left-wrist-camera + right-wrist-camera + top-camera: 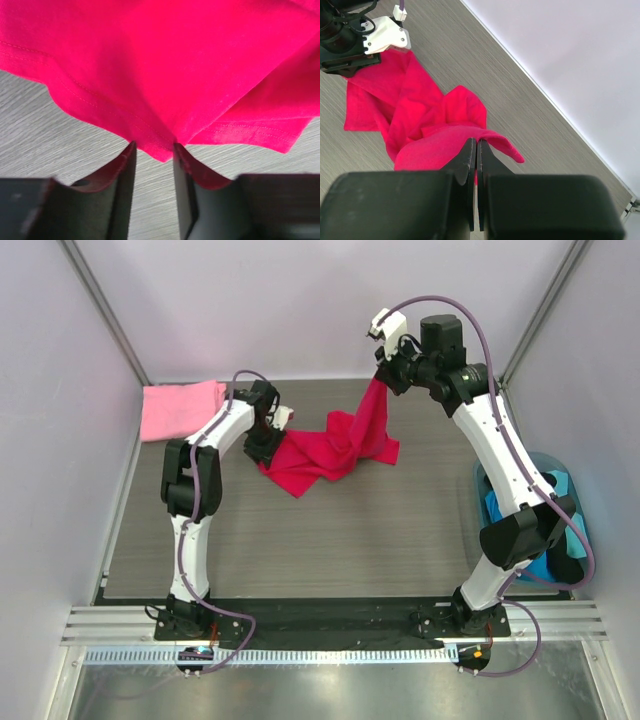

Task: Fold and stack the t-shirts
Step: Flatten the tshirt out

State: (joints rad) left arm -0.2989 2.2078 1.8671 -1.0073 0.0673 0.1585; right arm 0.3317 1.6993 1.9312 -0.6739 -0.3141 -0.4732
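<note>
Right arm raised over the table (350,530) rear, right gripper (477,143) clamped on a lifted edge of the red t-shirt (335,445); left arm low, left gripper (154,147) narrowly parted at its hem; pink t-shirt (180,408) far-left.

Bright, even light; soft shadows, blurred near edges.

I record the red t-shirt (335,450) lying crumpled on the bench (330,540). One end is drawn up off the surface by the right claw (382,380), which is clamped on the cloth. The left claw (262,448) sits at the shirt's left edge, touching it. A folded pink t-shirt (180,408) lies to the left of the red one, apart from it. A blue bin (548,462) stands well to its right.
</note>
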